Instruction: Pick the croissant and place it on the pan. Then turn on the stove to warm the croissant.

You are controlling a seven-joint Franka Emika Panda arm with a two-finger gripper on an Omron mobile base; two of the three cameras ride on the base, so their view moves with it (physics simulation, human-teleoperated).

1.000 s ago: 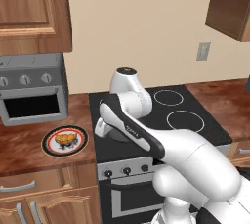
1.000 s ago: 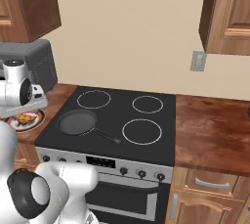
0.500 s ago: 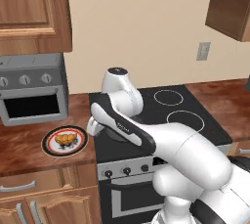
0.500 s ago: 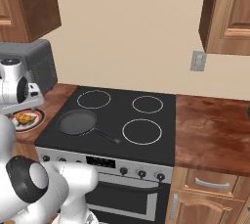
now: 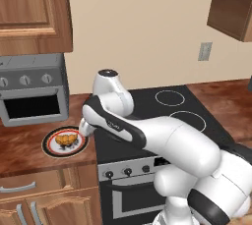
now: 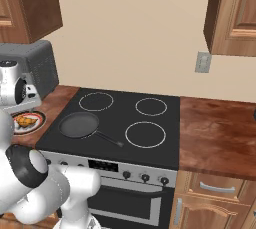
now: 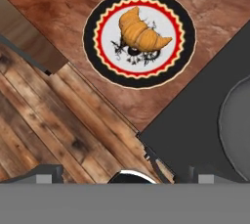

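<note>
Croissant (image 7: 140, 34) lies on the round white plate (image 7: 105, 11) with the red-black rim, on the brown worktop (image 7: 44, 3) just left of the stove (image 6: 165, 143). The claw (image 5: 84, 128) hangs over the plate's near edge with its jaws spread wide and nothing between them; in the hand view its dark finger tips (image 7: 49, 173) stand far apart at the bottom. Half a second ago the hand was above the stove's left edge; it has since swung left and lower toward the plate. The pan (image 6: 80, 124) rests on the front left burner, well apart from the croissant, unmoved. The grey toaster oven (image 5: 32, 92) stands behind the plate.
</note>
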